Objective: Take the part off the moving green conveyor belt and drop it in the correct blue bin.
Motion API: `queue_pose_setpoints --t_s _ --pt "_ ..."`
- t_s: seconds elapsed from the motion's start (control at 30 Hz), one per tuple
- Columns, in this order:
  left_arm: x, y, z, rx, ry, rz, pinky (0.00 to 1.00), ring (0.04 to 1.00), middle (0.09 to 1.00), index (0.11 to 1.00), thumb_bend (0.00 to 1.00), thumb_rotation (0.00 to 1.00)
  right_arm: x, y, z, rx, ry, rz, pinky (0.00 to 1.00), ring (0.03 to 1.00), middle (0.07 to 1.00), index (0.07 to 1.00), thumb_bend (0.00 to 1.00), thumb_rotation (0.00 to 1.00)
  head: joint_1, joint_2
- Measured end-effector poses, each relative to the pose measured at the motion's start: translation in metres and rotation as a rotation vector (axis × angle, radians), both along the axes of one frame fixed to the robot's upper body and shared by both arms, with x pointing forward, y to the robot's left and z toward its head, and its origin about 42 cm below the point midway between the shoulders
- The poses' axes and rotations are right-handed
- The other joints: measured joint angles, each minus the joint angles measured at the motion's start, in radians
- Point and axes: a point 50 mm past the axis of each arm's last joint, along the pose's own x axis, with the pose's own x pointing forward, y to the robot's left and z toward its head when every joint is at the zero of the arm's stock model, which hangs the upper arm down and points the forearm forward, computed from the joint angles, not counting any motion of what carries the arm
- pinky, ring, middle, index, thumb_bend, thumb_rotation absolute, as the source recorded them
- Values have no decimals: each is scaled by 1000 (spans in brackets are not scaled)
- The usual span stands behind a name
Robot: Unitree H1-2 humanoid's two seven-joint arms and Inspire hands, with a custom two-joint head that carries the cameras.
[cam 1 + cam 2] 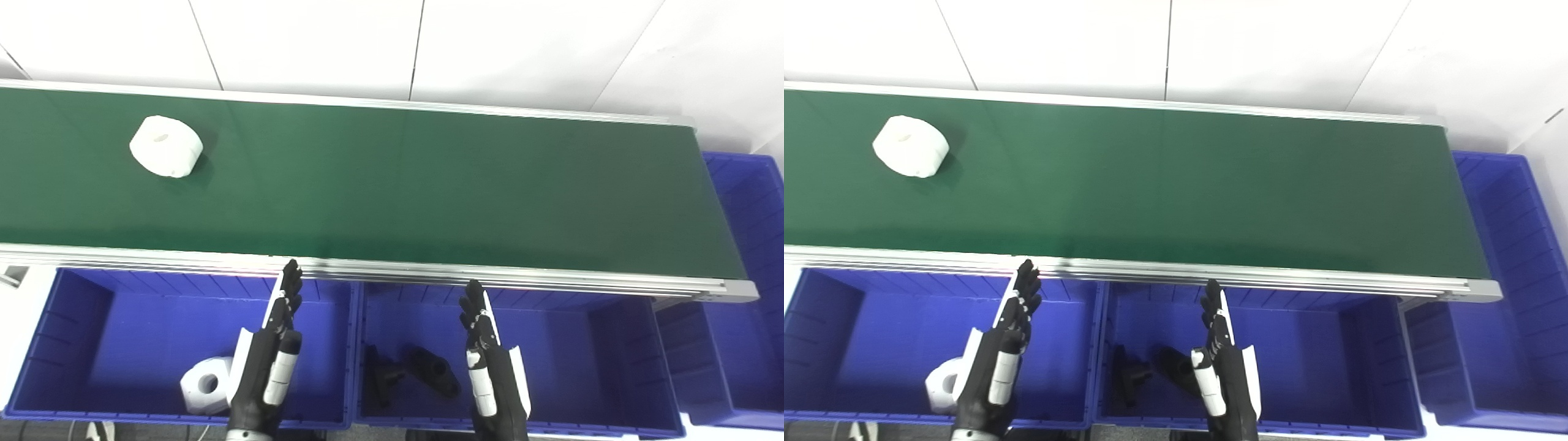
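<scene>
White part (pixel 166 146) rides conveyor belt (pixel 392 184) near far-left edge; left hand (pixel 269 361), right hand (pixel 490 367) wait flat, fingers extended, empty, over blue bins (pixel 92 343). Mistimed reach risks miss.

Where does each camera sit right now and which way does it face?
Left eye view: on the head, looking down over the green conveyor belt and blue bins; the left hand and right hand show, both open.
Right eye view: beside it, a little to the right, same downward aim, same hands.
Shared: the white part on the belt, black parts in the middle bin.
</scene>
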Motion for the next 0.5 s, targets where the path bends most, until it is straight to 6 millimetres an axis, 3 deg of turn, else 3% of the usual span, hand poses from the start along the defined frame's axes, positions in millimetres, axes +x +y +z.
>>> queue_pose_setpoints --t_s 0.1,0.27,0.5 --pt "-1 -2 -5 7 6 -5 1000 1000 1000 1000 721 1000 0 -3 -5 -6 12 4 1000 992 1000 1000 740 948 38 -28" --pt "-3 -8 -12 21 10 -5 1000 1000 1000 1000 579 1000 0 -9 -10 -2 26 4 1000 1000 1000 1000 744 937 89 -74" --pt "-4 -14 -20 17 6 -15 1000 1000 1000 1000 587 1000 2 -17 -17 -6 43 8 1000 1000 1000 1000 734 936 117 -101"
